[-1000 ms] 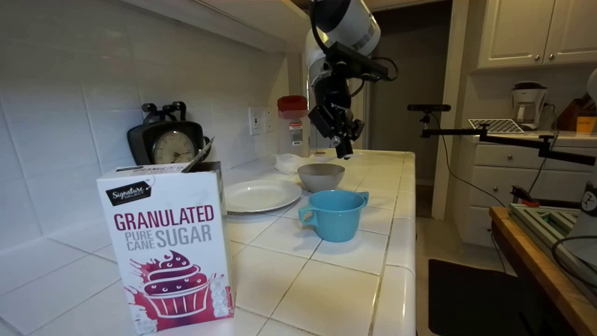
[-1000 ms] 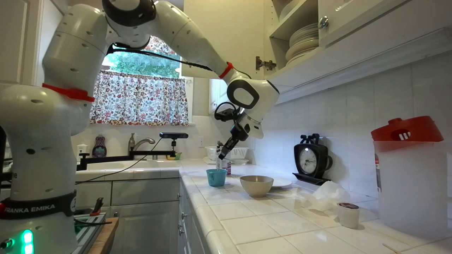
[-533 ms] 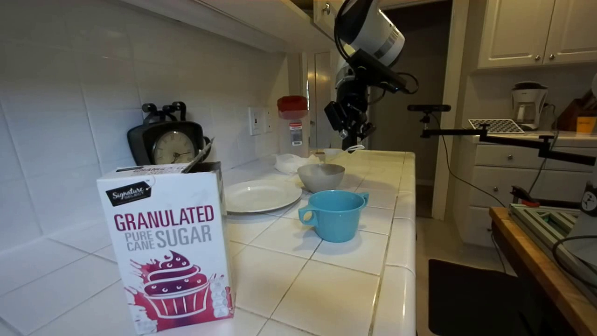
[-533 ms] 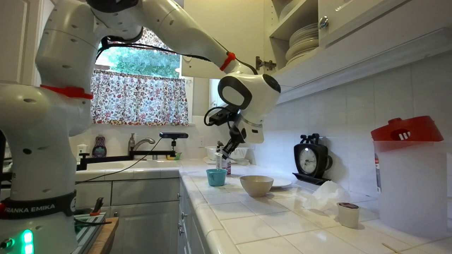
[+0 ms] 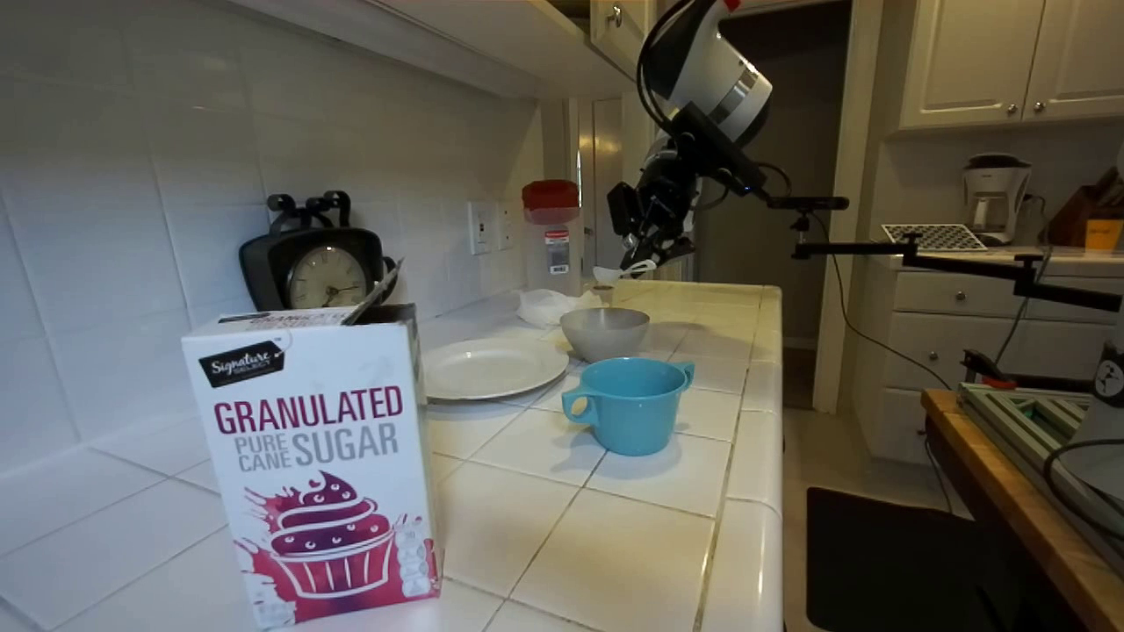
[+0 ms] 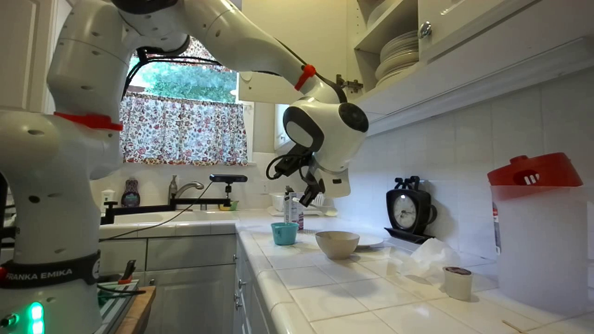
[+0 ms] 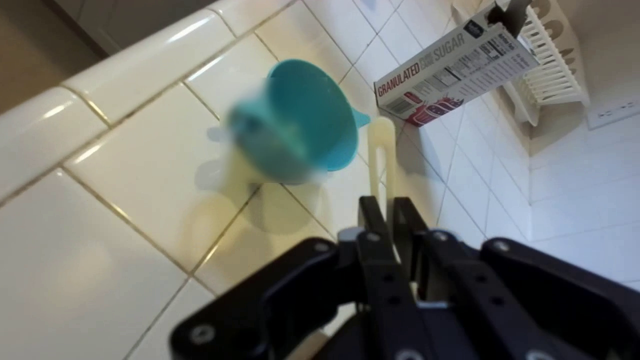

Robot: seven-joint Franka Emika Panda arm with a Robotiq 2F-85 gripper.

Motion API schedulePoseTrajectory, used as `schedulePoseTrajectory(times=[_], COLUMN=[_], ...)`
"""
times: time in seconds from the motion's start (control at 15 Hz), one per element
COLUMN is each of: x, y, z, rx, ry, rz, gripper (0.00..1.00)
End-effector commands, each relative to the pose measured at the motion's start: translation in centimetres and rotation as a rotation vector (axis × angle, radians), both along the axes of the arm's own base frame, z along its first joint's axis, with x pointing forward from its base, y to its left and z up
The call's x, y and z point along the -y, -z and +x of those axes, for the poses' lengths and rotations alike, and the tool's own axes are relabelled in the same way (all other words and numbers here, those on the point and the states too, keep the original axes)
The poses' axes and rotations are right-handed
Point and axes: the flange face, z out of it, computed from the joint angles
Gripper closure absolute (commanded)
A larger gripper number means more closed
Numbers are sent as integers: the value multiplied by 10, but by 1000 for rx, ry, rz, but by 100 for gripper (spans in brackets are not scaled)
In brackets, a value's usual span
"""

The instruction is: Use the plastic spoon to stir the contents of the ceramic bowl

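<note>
My gripper [image 7: 385, 204] is shut on the white plastic spoon [image 7: 381, 131]. The spoon's looped handle sticks out past the fingertips in the wrist view; its other end is hidden there. In an exterior view the spoon [image 5: 608, 274] lies across the fingertips, nearly level. The ceramic bowl [image 5: 604, 333], greyish-white and round, stands on the counter in both exterior views [image 6: 337, 245]. The gripper, which also shows in both exterior views [image 5: 634, 261] [image 6: 305, 200], is in the air higher than the bowl. The bowl's contents are hidden.
A light-blue handled cup [image 5: 634, 408] stands near the bowl, with a white plate [image 5: 492, 369] beside them. A sugar box [image 5: 316, 474], a black clock [image 5: 320, 263], crumpled white wrap [image 6: 429, 257], a small pod [image 6: 458, 283] and a red-lidded container [image 6: 540, 246] also stand on the counter.
My gripper has risen and the wrist has tilted, with the arm shifting right in an exterior view. The spoon has turned with it and shows more plainly. Bowl and cup have not moved.
</note>
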Motion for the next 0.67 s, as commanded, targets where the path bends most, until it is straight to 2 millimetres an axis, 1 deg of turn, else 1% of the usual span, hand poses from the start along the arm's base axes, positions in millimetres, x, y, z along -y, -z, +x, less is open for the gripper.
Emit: schedulePoseTrajectory(times=[0.0, 0.27, 0.6], x=[7, 12, 21], y=[5, 18, 39], z=[-1, 1, 0], rx=[86, 113, 74], ry=[36, 56, 43], rz=[88, 164, 241], gripper=[97, 97, 97])
